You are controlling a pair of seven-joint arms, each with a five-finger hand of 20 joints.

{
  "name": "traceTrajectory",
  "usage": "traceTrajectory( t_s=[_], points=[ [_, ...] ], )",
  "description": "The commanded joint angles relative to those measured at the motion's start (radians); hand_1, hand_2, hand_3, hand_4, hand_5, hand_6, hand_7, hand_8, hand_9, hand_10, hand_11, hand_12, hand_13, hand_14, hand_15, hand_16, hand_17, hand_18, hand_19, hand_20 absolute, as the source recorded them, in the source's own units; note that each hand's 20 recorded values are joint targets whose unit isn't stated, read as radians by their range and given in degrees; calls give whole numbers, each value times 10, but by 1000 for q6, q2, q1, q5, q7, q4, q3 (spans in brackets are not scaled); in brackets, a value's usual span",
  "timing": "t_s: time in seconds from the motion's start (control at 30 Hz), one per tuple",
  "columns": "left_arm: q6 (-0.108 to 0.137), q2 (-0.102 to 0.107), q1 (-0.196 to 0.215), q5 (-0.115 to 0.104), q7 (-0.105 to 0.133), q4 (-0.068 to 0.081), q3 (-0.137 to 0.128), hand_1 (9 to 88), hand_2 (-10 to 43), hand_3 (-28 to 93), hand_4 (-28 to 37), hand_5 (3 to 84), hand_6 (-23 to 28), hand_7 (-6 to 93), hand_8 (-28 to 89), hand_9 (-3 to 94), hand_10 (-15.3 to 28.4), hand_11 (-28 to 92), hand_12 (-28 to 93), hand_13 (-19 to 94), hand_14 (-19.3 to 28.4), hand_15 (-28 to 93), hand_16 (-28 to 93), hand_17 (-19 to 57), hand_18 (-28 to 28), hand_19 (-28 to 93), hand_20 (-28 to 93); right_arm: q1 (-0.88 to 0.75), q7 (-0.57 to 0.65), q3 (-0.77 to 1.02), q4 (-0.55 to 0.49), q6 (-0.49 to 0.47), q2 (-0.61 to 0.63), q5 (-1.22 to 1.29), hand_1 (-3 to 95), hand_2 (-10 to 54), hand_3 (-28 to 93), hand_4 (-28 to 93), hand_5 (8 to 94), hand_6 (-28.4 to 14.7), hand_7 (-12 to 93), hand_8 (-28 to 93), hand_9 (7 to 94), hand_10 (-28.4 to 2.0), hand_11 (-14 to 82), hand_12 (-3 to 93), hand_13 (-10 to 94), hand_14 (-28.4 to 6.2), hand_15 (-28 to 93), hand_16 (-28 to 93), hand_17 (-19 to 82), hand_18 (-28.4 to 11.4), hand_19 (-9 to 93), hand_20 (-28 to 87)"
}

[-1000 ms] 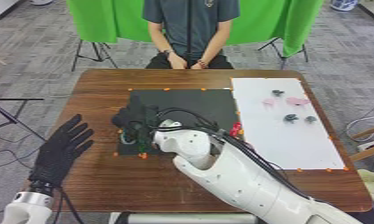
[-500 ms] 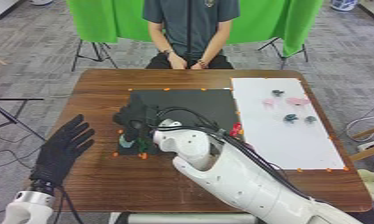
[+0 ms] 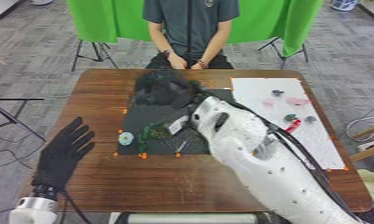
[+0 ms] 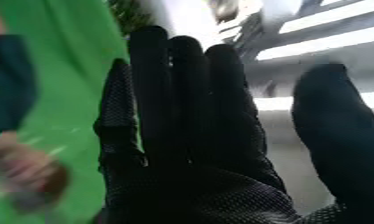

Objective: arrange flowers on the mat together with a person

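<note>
Two black-gloved hands: left hand (image 3: 55,159) held beside black mat (image 3: 150,116), fingers straight; right hand (image 3: 164,89) held over its far edge, fingers straight, thumb apart. Round pale-blue flower (image 3: 126,138) placed on black mat, pink flowers (image 3: 297,101) on white sheet (image 3: 251,91).

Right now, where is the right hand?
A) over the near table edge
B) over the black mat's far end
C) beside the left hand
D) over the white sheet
B: in the head view, the right hand is above the far end of the black mat.
</note>
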Motion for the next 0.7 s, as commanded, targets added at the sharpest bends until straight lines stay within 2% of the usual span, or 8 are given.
traceTrajectory(
  t_s=[0.03,0.1,0.17,0.37,0.43,0.47,0.6,0.7],
  points=[
    [-2,-35,-9,31,30,-16,44,274,-25,699,-263,297,30,199,-105,258,111,172,179,217,126,204,42,-97,211,423,106,-325,34,482,-155,-86,251,484,172,74,833,-223,501,-42,241,-127,519,-153,229,229,458,-133,438,157,123,-220,517,279],
    [-1,-46,-16,23,35,-12,55,274,-25,698,-261,297,31,200,-105,258,111,175,176,217,126,206,39,-97,211,424,104,-406,86,622,-184,-206,254,610,182,73,833,-224,463,-49,228,-125,475,-156,208,226,414,-134,399,160,106,-221,502,272],
    [-18,-56,-23,16,23,-5,62,275,-24,697,-260,298,31,199,-105,259,111,176,174,218,126,209,37,-97,211,425,103,-512,110,745,-213,-246,267,695,186,68,835,-225,402,-54,215,-117,418,-156,187,227,382,-138,383,171,100,-222,506,276],
    [-32,-79,-20,19,14,-3,68,276,-25,695,-257,299,33,198,-105,259,111,177,170,218,126,212,33,-97,212,427,100,-817,85,994,-288,-147,180,919,193,41,832,-226,392,-51,210,-110,410,-156,173,229,372,-138,370,181,91,-222,505,279],
    [-26,-88,-21,19,15,-3,69,276,-25,695,-257,299,33,197,-105,258,111,177,169,218,126,213,33,-97,212,428,99,-875,67,1018,-308,-101,133,959,198,24,836,-224,405,-47,211,-111,430,-157,173,229,383,-140,368,184,91,-223,502,279],
    [-31,-90,-32,19,7,2,68,276,-25,695,-257,300,33,196,-104,258,111,177,169,217,126,212,32,-97,212,429,99,-903,45,1020,-316,-67,114,965,197,19,837,-224,411,-48,210,-111,435,-158,172,229,386,-140,368,185,91,-223,502,280],
    [-29,-96,-43,17,-6,7,66,276,-25,694,-257,299,33,195,-104,258,112,177,168,217,127,213,32,-97,211,429,97,-936,39,1016,-318,-42,55,989,194,3,847,-224,422,-52,194,-114,447,-159,168,228,394,-142,363,189,92,-225,497,281],
    [-41,-101,-58,20,-12,15,70,276,-25,694,-257,299,33,195,-103,258,112,177,168,217,128,214,31,-98,211,430,97,-937,30,1016,-315,-42,34,952,194,2,849,-226,420,-54,179,-111,447,-159,167,228,394,-143,361,192,92,-225,495,281]
  ],
)
